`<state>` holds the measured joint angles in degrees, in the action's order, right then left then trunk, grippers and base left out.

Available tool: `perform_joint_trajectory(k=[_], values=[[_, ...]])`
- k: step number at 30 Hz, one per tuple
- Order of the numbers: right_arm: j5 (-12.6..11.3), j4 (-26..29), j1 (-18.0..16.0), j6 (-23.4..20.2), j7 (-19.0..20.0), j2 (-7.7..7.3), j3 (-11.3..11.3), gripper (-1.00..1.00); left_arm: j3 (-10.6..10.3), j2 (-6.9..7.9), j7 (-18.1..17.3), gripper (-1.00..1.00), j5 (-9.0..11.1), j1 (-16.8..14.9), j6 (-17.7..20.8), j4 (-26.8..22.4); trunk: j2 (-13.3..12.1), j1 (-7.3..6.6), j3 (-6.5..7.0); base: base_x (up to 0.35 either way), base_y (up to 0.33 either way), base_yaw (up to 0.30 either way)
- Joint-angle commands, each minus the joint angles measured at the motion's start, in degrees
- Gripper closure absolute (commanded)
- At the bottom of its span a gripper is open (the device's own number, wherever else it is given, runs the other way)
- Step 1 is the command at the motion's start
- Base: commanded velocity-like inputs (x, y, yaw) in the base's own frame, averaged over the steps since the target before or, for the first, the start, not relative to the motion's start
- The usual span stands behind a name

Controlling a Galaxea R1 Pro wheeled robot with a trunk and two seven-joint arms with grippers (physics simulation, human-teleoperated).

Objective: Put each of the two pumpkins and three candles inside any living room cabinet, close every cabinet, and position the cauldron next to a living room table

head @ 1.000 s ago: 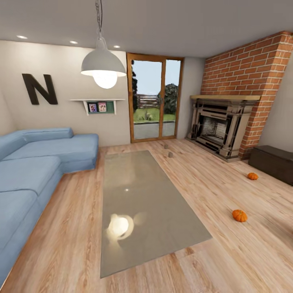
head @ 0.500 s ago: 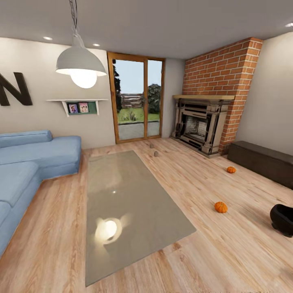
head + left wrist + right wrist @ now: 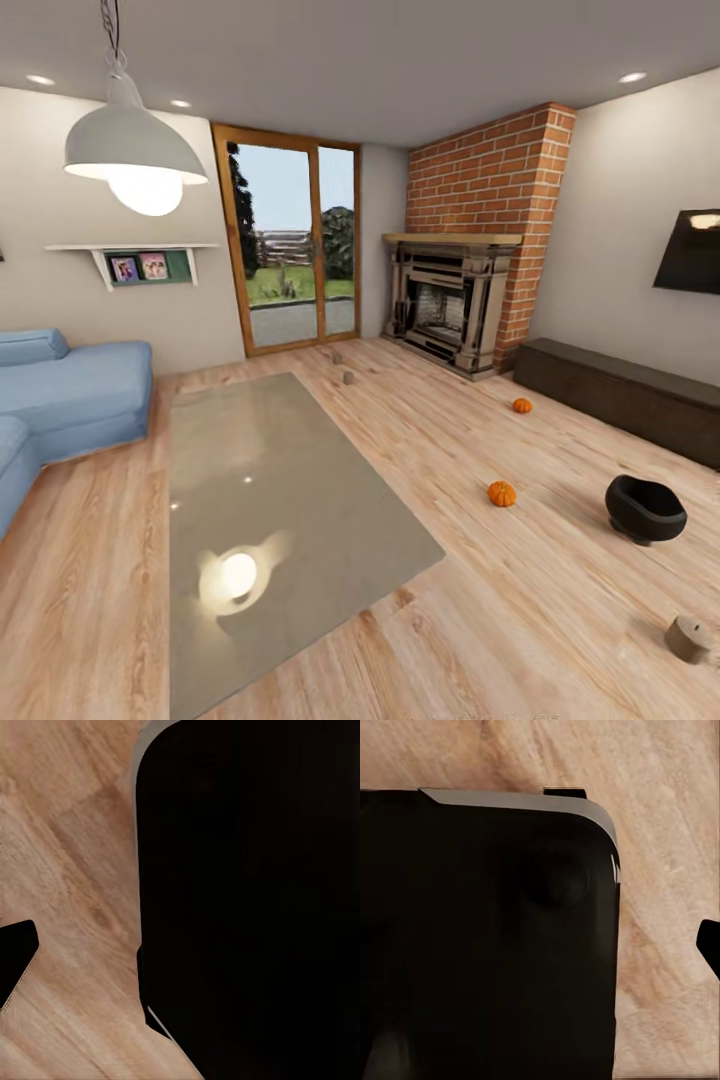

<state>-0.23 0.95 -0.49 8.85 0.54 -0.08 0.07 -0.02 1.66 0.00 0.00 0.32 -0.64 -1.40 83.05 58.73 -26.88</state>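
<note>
Home living room: blue sectional sofa; glossy grey coffee table; brick-backed fireplace; wall-mounted TV above low dark media cabinet; pendant lamp; glazed garden doors; wood floor.

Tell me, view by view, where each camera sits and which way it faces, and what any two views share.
Head view: on the robot's head, looking forward and down across the living room at the table, two pumpkins, cauldron, cabinet and fireplace.
Left wrist view: near the left gripper, facing down at the wooden floor; a dark body part blocks much.
Right wrist view: near the right gripper, also facing the floor, behind a dark body part.
Shared: both wrist views show floor planks.
</note>
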Motion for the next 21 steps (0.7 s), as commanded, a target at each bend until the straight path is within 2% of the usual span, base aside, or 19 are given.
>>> perform_joint_trajectory(k=[1, 21], values=[[-0.06, -0.07, -0.04, 0.20, 0.06, -0.04, -0.02, -1.00, -0.03, 0.01, 0.00, -1.00, 0.00, 0.03, -0.07, -0.09, 0.03, 0.00, -0.05, 0.000, 0.000, -0.263], [-0.12, -0.09, -0.04, 0.28, 0.08, 0.00, 0.00, -1.00, -0.03, 0.01, 0.00, -1.00, 0.00, 0.04, -0.07, -0.09, 0.03, 0.00, -0.05, 0.000, 0.000, -0.265]])
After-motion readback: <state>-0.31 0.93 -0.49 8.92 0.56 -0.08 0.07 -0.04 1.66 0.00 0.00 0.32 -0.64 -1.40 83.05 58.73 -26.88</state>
